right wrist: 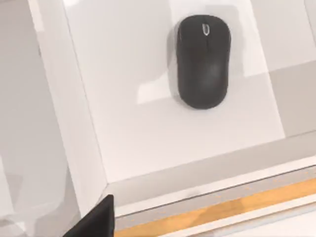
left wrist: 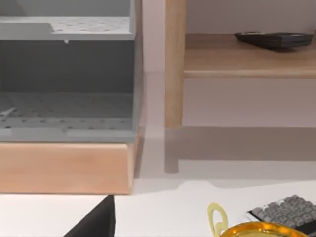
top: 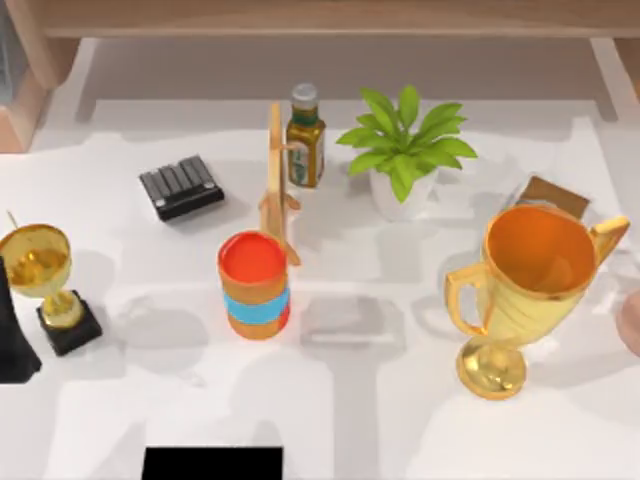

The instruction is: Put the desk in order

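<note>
Hovering beside the small gold trophy [top: 45,280] at the worktop's [top: 350,420] left edge: left arm, nearer it. End effector state impossible to tell.

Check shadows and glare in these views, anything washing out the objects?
Top view: soft grey shadows fall across the desk, objects stay readable; bright highlights on the large gold trophy. Right wrist view: the black mouse casts a faint shadow, no glare. Left wrist view: evenly lit.
</note>
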Motion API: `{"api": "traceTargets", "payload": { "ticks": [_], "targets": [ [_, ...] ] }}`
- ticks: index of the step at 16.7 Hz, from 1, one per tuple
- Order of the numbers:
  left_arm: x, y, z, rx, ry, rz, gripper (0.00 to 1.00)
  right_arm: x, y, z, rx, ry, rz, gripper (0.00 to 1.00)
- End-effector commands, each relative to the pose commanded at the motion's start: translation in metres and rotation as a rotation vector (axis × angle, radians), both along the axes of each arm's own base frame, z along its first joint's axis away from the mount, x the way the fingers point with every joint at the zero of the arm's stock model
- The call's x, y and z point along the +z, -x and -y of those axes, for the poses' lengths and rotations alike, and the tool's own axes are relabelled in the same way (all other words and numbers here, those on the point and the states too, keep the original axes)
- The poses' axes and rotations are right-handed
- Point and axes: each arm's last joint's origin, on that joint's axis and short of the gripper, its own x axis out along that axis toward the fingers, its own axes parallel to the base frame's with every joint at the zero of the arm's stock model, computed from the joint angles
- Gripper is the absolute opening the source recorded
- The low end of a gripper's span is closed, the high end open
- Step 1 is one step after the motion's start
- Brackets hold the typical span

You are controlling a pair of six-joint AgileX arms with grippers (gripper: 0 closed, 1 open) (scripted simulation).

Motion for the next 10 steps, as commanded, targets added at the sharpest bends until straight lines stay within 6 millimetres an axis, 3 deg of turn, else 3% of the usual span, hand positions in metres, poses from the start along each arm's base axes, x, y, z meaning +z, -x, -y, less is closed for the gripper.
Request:
{"api": "traceTargets", "payload": {
  "ticks": [3,5,8,10],
  "targets": [
    [0.000,0.000,0.000,0.000,0.000,0.000,1.00,-0.043,-0.057,0.025,0.010,-0.047,-0.143,1.00],
    [0.000,0.000,0.000,0.000,0.000,0.000,1.00,-0.075,-0.083,0.038,0.015,-0.076,-0.216,1.00],
    [0.000,0.000,0.000,0.000,0.000,0.000,1.00,-0.114,-0.105,0.050,0.018,-0.110,-0.286,1.00],
    [0.000,0.000,0.000,0.000,0.000,0.000,1.00,-0.129,-0.114,0.051,0.024,-0.123,-0.305,1.00]
  ]
}}
